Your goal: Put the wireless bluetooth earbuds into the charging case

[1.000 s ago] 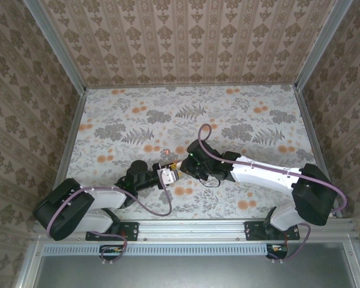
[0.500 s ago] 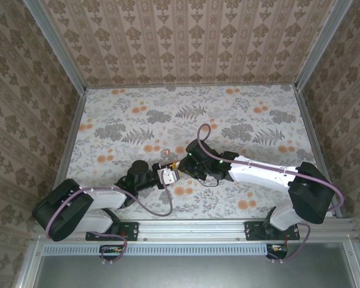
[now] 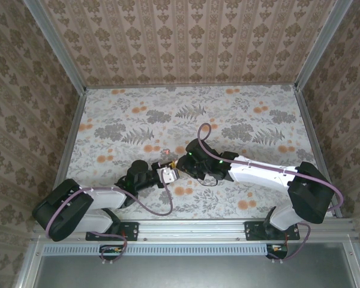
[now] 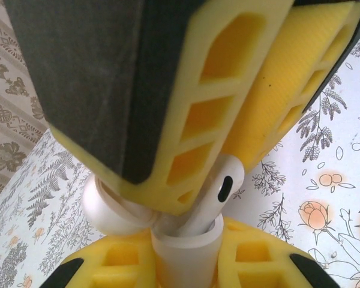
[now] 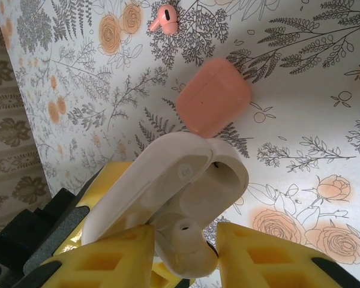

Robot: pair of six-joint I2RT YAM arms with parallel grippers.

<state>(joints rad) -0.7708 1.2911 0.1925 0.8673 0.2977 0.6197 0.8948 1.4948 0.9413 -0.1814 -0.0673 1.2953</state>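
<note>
The right gripper (image 3: 181, 166) holds still close to the left gripper (image 3: 162, 176). The left one clamps the open white charging case (image 5: 186, 180). The right one is part open around a white earbud (image 4: 219, 192), whose stem dips into the case's mouth. Just beyond, on the floral tabletop (image 5: 300, 120), lie a shut coral case (image 5: 214, 96) and, farther off, a coral earbud (image 5: 165, 18).

The table (image 3: 240, 120) carries a pale cloth printed with grey ferns and orange flowers. Walls papered in beige-brown damask stripes enclose it on three sides: the far wall (image 3: 192, 42), the left wall (image 3: 18, 120) and the right wall (image 3: 348, 120). Silver metal posts rise at the far left corner (image 3: 54, 45) and the far right corner (image 3: 324, 42). A metal rail (image 3: 192, 227) runs along the near edge, with a slotted strip (image 3: 192, 249) just nearer.
</note>
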